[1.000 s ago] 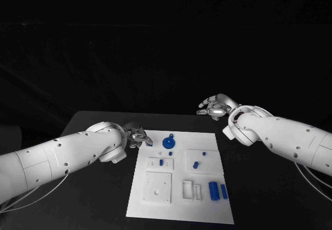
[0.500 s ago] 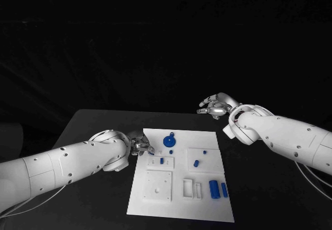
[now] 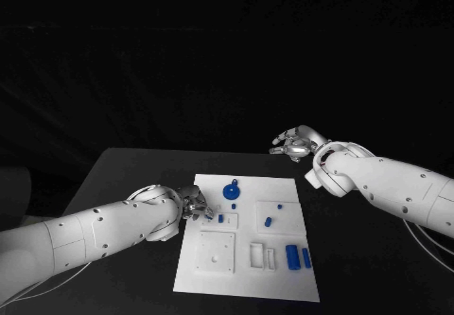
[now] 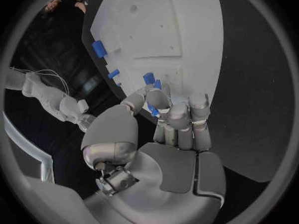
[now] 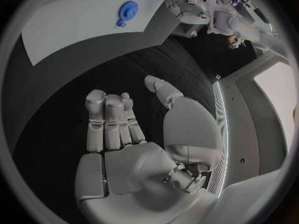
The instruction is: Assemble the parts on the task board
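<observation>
left hand (image 3: pixel 195 205) has slid nearer over the task board (image 3: pixel 248 289).

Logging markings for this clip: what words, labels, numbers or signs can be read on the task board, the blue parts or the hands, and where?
None. The task board, the blue parts and both hands, left hand and right hand, show no readable text, label or number.

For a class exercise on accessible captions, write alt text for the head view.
The left hand reaches over the far-left part of the white board, its fingers beside a small blue part. The right hand hovers open beyond the board's far right corner. More blue parts lie on the board, including a round disc.
</observation>
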Controlling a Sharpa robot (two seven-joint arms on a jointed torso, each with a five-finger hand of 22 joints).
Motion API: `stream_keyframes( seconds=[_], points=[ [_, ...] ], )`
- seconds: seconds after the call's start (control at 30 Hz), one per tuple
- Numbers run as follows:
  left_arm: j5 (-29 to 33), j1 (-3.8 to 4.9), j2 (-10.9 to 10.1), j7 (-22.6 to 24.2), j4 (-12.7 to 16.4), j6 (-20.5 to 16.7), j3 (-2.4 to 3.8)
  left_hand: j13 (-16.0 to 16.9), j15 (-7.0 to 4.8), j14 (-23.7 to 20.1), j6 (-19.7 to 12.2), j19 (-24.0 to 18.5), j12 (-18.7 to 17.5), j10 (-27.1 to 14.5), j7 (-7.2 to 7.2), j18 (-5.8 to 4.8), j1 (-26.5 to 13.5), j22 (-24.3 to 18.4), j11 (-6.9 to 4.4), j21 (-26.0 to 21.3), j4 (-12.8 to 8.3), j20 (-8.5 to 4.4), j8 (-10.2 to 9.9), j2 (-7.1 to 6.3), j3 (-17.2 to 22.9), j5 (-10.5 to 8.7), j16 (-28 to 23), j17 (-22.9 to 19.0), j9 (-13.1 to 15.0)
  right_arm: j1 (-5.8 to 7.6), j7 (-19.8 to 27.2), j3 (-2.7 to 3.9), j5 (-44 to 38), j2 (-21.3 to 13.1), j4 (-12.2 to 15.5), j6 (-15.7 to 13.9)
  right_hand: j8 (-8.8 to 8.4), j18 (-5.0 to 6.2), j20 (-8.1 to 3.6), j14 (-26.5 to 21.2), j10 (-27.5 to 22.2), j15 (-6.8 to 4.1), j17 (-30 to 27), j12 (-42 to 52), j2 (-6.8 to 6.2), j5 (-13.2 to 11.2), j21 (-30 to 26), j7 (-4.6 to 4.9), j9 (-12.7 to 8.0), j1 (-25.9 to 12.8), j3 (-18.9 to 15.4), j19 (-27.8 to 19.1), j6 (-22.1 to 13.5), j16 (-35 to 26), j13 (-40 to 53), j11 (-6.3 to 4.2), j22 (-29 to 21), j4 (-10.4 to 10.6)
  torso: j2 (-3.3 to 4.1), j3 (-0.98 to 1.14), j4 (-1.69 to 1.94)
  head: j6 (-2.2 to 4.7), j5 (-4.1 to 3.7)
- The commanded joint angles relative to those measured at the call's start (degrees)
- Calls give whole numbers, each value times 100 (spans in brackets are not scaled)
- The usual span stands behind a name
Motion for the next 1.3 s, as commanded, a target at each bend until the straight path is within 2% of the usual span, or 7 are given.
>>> stream_keyframes(
  seconds=[0.03,0.2,0.47,0.53,1.0,1.3],
  points=[
    [-170,-9,23,-9,-22,16,-3,3,-159,118,488,27,29,15,-300,98,16,-9,-41,27,-17,-466,272,40,45,25,31,-5,386,-4,25,2,-4,1,16,56,1,565,-10,-53,-38,5,-7,31,3,39,-24,42,-9,-50,-10,38,7,29,-8,11,91,31,1,1,-3,-7,0],
    [-201,-9,25,-39,-68,74,-33,3,-159,119,488,28,31,14,-301,98,13,-9,-42,28,-16,-466,276,41,45,24,32,-5,388,-4,23,2,-4,-6,16,58,1,565,-10,-53,-39,5,-7,32,3,43,-25,42,-9,-50,-10,38,6,29,-9,11,91,31,-3,7,4,-11,-1],
    [-268,-20,62,-40,-161,153,-64,4,-161,120,492,31,37,14,-304,97,0,-9,-44,30,-8,-467,288,43,40,12,36,-4,393,-4,24,2,-4,-9,22,59,1,565,-10,-53,-39,5,-8,32,3,44,-25,42,-9,-50,-10,38,6,29,-9,11,91,31,-3,0,3,-11,-3],
    [-282,-24,69,-39,-174,166,-66,6,-165,120,495,35,51,13,-308,97,-29,-10,-49,33,13,-470,313,53,29,-57,43,-2,404,-4,24,2,-4,-10,21,60,1,565,-10,-53,-39,5,-8,33,3,45,-25,42,-9,-50,-10,38,6,29,-9,11,91,31,-2,-2,0,-11,-6],
    [-282,-65,129,-31,-266,157,-75,8,-168,121,498,35,62,14,-312,97,-42,-10,-52,33,23,-473,330,61,28,-65,49,1,411,-4,24,2,-4,-15,23,57,1,565,-11,-53,-40,5,-8,35,3,51,-25,43,-10,-51,-11,39,5,30,-11,11,92,31,0,-2,2,-26,-22],
    [-284,-69,127,-49,-185,255,-75,8,-170,120,495,36,68,11,-315,97,-51,-11,-54,34,31,-474,341,71,29,-71,53,3,416,-4,21,2,-4,-20,24,60,2,565,-11,-53,-40,5,-8,38,5,54,-25,43,-10,-53,-12,41,5,30,-13,11,92,33,-2,2,3,-37,-29]
  ],
)
